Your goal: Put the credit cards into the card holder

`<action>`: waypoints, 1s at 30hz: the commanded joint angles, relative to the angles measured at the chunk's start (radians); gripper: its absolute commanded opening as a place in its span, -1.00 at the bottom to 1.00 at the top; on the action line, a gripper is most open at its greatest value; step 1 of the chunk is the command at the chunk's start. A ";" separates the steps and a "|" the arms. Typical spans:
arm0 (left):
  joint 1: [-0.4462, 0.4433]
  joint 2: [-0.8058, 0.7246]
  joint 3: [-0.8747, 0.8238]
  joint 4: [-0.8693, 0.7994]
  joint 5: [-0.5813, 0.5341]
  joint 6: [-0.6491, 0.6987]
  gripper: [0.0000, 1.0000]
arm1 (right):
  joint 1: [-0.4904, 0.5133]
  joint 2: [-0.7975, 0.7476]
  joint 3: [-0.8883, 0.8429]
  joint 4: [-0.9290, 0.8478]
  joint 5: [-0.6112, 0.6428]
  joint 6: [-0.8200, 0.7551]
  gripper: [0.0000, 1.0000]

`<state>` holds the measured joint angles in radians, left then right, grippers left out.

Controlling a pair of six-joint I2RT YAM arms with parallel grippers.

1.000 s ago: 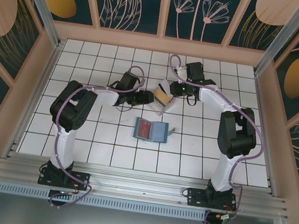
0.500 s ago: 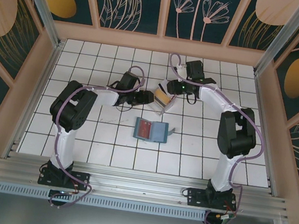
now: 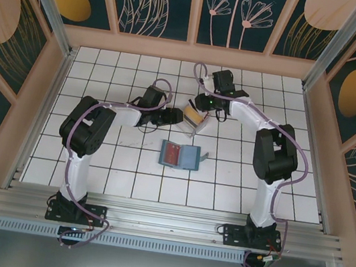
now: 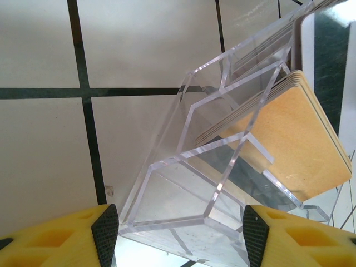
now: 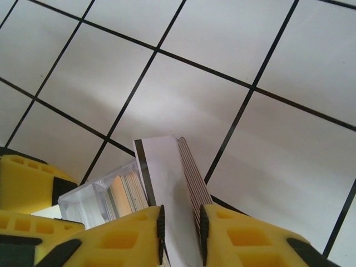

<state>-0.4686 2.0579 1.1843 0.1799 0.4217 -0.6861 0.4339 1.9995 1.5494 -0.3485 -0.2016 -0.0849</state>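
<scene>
The clear card holder [image 3: 192, 118] [image 4: 211, 183] is tilted above the tiles, and my left gripper [image 3: 179, 118] [image 4: 181, 236] is shut on it, one black pad on each side wall. A stack of yellow-gold credit cards [image 4: 295, 139] stands inside it. My right gripper [image 3: 200, 106] [image 5: 181, 228] is part open around another stack of credit cards [image 5: 172, 178], white-backed with a dark stripe, right at the holder's [image 5: 92, 200] open top. A red card [image 3: 173, 152] lies in the open teal wallet [image 3: 188, 157].
The teal wallet lies open on the white tiled floor [image 3: 119, 165], just in front of both grippers. Wooden walls close the floor in on the left, right and back.
My right wrist has shifted a little left, over the holder. The left arm and the holder have stayed put.
</scene>
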 commanded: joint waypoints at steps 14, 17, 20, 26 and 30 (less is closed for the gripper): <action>0.000 0.074 -0.037 -0.015 0.000 -0.012 0.27 | 0.004 -0.021 0.038 -0.036 0.037 -0.015 -0.76; 0.000 0.075 -0.038 -0.013 0.002 -0.012 0.27 | -0.001 -0.027 0.029 -0.034 0.036 -0.015 -0.75; 0.000 0.073 -0.040 -0.013 0.002 -0.013 0.27 | -0.006 -0.031 0.019 -0.038 0.042 -0.022 -0.75; 0.000 0.074 -0.037 -0.015 0.003 -0.013 0.27 | -0.037 -0.062 -0.016 -0.026 0.007 -0.024 -0.78; 0.000 0.074 -0.034 -0.015 0.004 -0.015 0.27 | -0.063 -0.078 -0.027 -0.015 -0.083 -0.009 -0.83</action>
<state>-0.4637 2.0579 1.1805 0.1902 0.4370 -0.6937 0.3958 1.9778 1.5356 -0.3565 -0.2295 -0.0978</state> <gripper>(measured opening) 0.633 0.089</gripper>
